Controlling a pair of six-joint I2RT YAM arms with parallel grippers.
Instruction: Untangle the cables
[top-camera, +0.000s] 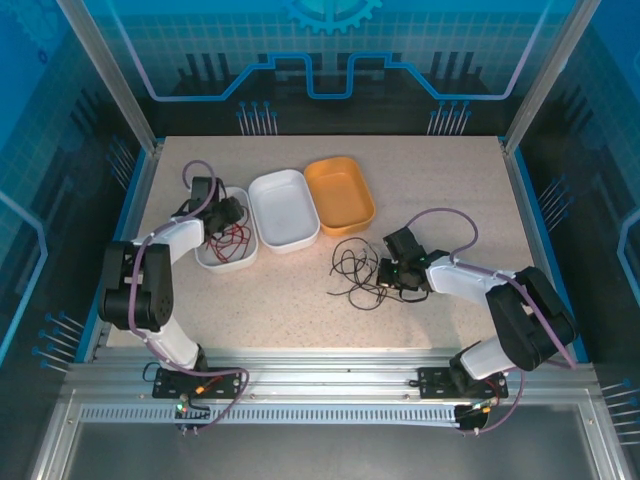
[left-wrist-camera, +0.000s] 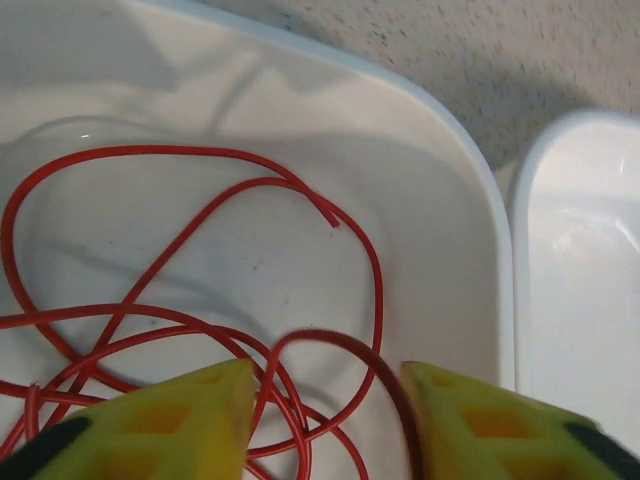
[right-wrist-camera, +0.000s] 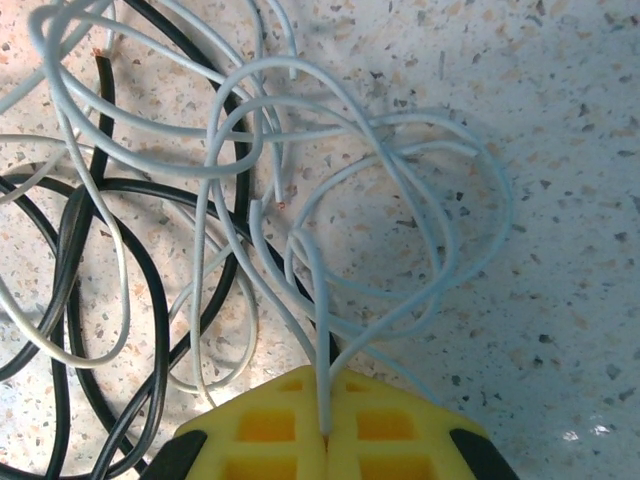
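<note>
- My right claw (right-wrist-camera: 327, 402) is pinched fully closed on one strand of the thin whitish flexible cables (right-wrist-camera: 318, 322), which rises straight out of the seam between my yellow fingertips.
- That strand fans into several pale loops on the speckled beige tabletop (top-camera: 300, 320), crossing each other and overlapping the thin black flexible cables (top-camera: 350, 272) just to one side.
- The black and whitish tangle lies on the bare table just left of my right claw and in front of the trays.
- My left claw (left-wrist-camera: 325, 400) stands partly open inside the left white rounded plastic tray (left-wrist-camera: 455, 210), gripping nothing; a loop of the thin red flexible cables (top-camera: 233, 238) arches through the gap between its tips.
- The red cables lie coiled on that tray's floor, one cut end pointing free.
- The middle white rounded plastic tray (top-camera: 285, 210) touches it, rim to rim.
- The orange rounded plastic tray (top-camera: 340, 195) sits at the right end of the row.
- Bare tabletop stretches toward the near edge and to the far right corner; blue strips line both table sides.
</note>
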